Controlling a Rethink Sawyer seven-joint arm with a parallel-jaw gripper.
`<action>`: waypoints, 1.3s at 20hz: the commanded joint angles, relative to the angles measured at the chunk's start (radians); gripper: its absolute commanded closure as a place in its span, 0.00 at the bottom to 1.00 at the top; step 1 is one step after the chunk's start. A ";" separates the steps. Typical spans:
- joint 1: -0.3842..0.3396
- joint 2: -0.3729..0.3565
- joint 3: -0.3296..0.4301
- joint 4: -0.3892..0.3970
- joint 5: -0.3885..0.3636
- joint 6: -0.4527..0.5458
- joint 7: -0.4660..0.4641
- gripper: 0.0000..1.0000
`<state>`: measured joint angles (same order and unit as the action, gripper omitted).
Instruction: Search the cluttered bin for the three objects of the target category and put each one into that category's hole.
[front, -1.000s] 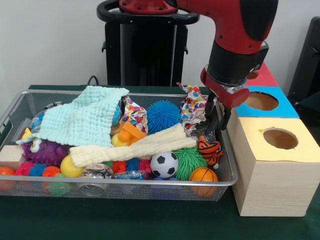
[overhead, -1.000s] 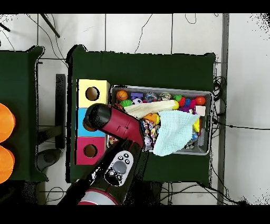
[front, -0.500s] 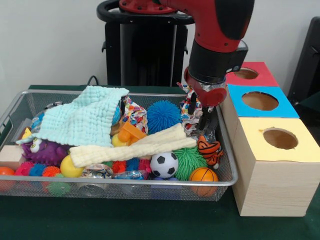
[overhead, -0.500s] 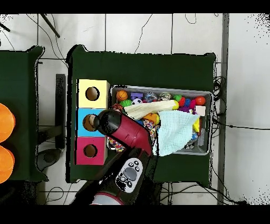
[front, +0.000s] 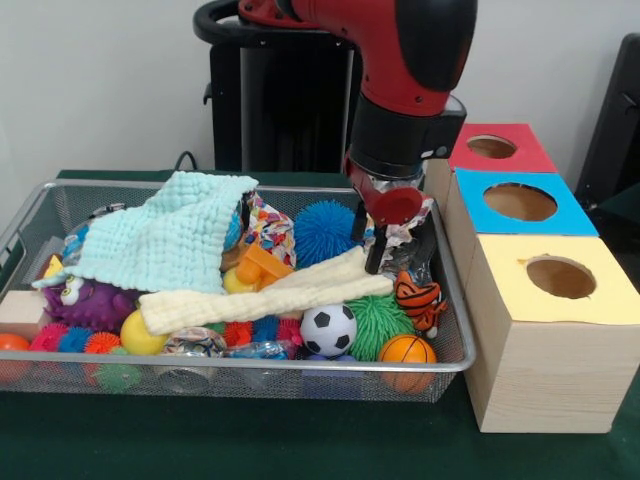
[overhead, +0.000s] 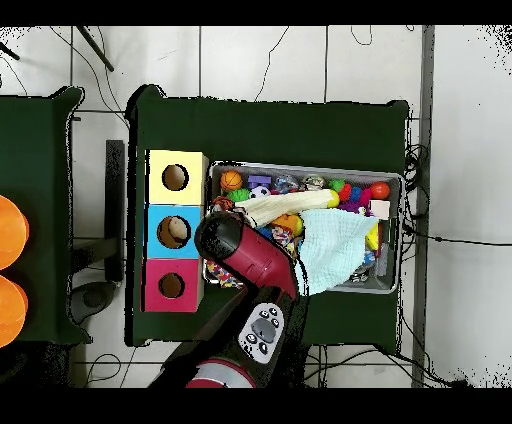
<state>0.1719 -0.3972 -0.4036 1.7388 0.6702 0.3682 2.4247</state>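
Observation:
A wire mesh bin (front: 300, 365) holds a jumble of toys and cloths. My gripper (front: 367, 243) hangs over its right part, open, with nothing between its dark fingers. It is just above the right end of a cream cloth strip (front: 270, 293), between a blue spiky ball (front: 325, 232) and a patterned cloth (front: 404, 238). A tiger toy (front: 418, 300) lies below right of it. Three boxes with holes stand right of the bin: yellow (front: 560, 277), blue (front: 520, 202), red (front: 492, 147). In the overhead view the arm (overhead: 240, 250) hides the gripper.
Also in the bin are a light blue cloth (front: 165, 240), a second patterned cloth (front: 268, 228), a purple plush (front: 85, 300), a soccer ball (front: 328, 330), a basketball (front: 406, 352), a green spiky ball (front: 378, 320) and a yellow ball (front: 140, 335).
The arm has swung left, from beside the blue box to over the bin's right part. The gripper now hangs lower, near the cream cloth. Nothing in the bin has moved.

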 joint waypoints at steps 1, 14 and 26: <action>-0.019 0.022 0.162 0.052 0.053 -0.060 0.206 0.00; 0.091 0.083 0.057 -0.062 0.057 0.058 0.300 0.00; 0.051 0.100 0.101 -0.105 0.054 0.039 0.232 0.00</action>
<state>0.2648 -0.3359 -0.3959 1.7199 0.6776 0.3430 2.4354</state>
